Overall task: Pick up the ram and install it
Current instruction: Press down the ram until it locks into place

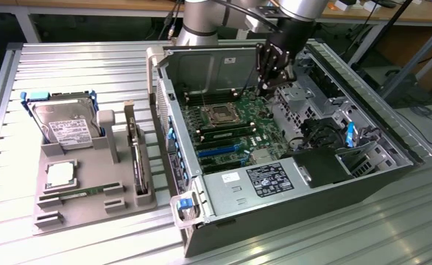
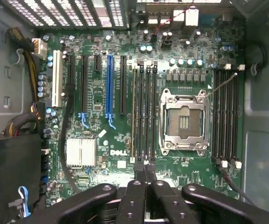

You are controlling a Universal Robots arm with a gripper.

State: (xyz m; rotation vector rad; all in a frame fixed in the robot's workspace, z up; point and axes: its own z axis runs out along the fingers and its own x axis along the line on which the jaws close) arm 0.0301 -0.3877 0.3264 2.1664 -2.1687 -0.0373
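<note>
A grey parts tray [image 1: 90, 207] lay nearest in the exterior view, on the slatted metal table [image 1: 24, 243], holding one ram [image 1: 79, 193] flat in a slot near its front edge. Just behind that stick sat a square silver processor chip [image 1: 60, 174], then a hard drive [image 1: 67, 128] in a blue-tabbed carrier, with a long dark expansion card [image 1: 136, 155] standing on edge along the tray's side nearest the computer.

To the exterior view's right, an open computer case [image 1: 297, 182] lay on its side, its motherboard [image 1: 234, 130] exposed with an empty processor socket [image 1: 221, 115] near the middle.

Farthest back, the gripper [image 2: 145, 173] hung inside the case above the motherboard. In the wrist view its black fingers [image 2: 135, 191] stood drawn together to a narrow gap, their tips just over the end of the memory slots [image 2: 144, 112] beside the socket. What looked like a green stick stood seated in the slot on the far side of that bank from the socket, though whether the fingers touched or gripped anything could not be told.
</note>
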